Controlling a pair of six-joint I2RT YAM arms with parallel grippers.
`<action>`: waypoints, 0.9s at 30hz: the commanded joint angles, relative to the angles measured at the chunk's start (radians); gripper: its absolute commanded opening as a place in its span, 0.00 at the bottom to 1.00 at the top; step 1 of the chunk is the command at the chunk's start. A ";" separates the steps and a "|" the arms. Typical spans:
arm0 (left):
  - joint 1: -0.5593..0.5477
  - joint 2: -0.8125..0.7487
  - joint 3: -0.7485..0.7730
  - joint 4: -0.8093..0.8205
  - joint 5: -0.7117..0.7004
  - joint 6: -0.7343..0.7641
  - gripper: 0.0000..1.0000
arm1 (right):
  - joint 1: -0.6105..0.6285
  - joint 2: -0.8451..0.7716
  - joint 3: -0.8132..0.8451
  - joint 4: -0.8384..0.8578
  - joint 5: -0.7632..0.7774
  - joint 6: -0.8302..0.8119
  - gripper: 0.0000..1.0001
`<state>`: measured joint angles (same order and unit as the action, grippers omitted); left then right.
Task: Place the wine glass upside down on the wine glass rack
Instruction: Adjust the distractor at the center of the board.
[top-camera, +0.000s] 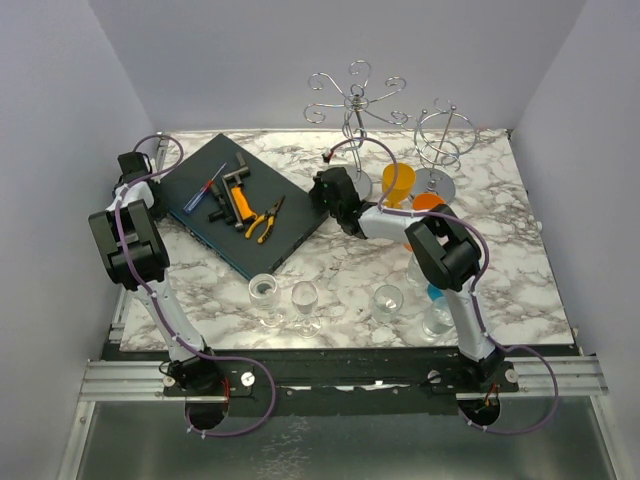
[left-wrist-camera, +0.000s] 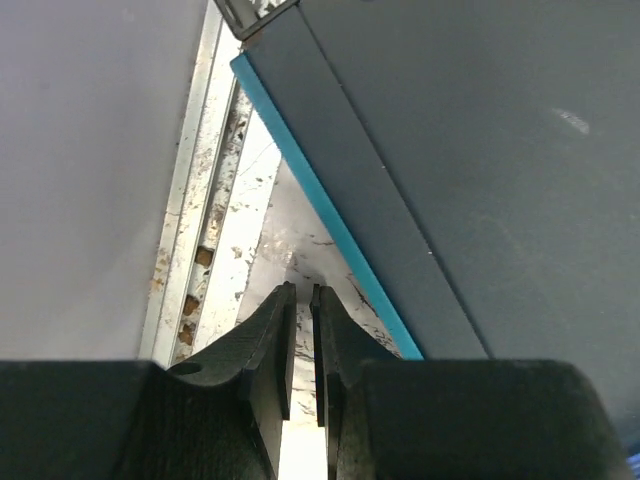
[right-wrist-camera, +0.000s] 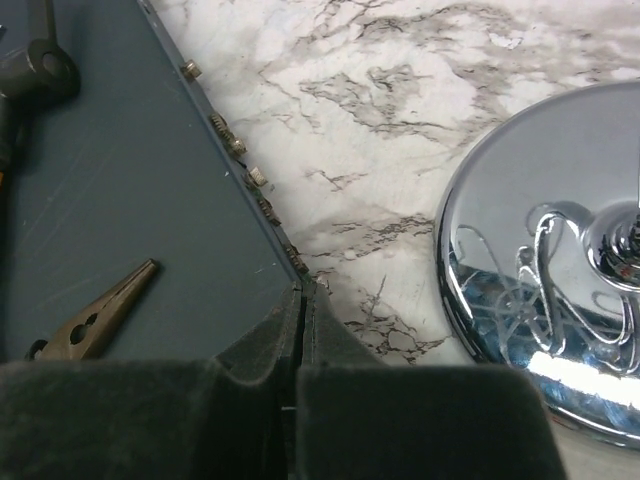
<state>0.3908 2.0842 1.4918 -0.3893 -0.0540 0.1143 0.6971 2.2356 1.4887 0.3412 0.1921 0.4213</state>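
Wine glass (top-camera: 305, 298): upright in a row of clear stemmed glasses, well behind the right gripper (top-camera: 322, 190), back toward the arm bases, and well apart from the left gripper (top-camera: 140, 170). Touched by neither.

Looks light, thin-walled and brittle. Smooth and probably slippery, likely to tip if nudged at the bowl. Best taken by the stem, just under the bowl, with a gentle squeeze, foot left free for sliding into an arm of the wine glass rack (top-camera: 355, 98) once inverted.

Right gripper: pressed fully closed on nothing, low over the marble table (right-wrist-camera: 400, 90), edge of the dark tool case (right-wrist-camera: 150, 220) just to its left, the rack's chrome base (right-wrist-camera: 520, 250) just ahead to its right.

Left gripper: parted by only a thin slit, empty, beside the case's blue-trimmed edge.

Calls for opening wide before any approach to the stem.
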 joint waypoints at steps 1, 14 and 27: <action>-0.007 0.042 -0.023 -0.047 0.116 -0.034 0.20 | 0.123 0.070 -0.093 -0.245 -0.427 0.079 0.00; -0.003 0.022 -0.018 -0.051 0.100 -0.033 0.20 | 0.172 0.080 -0.139 -0.189 -0.570 0.154 0.00; -0.050 0.120 0.132 -0.080 0.071 -0.048 0.20 | 0.254 0.104 -0.079 -0.258 -0.614 0.088 0.00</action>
<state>0.3965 2.1212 1.5681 -0.4591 -0.0261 0.0925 0.6975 2.2211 1.4528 0.3656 0.0731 0.4561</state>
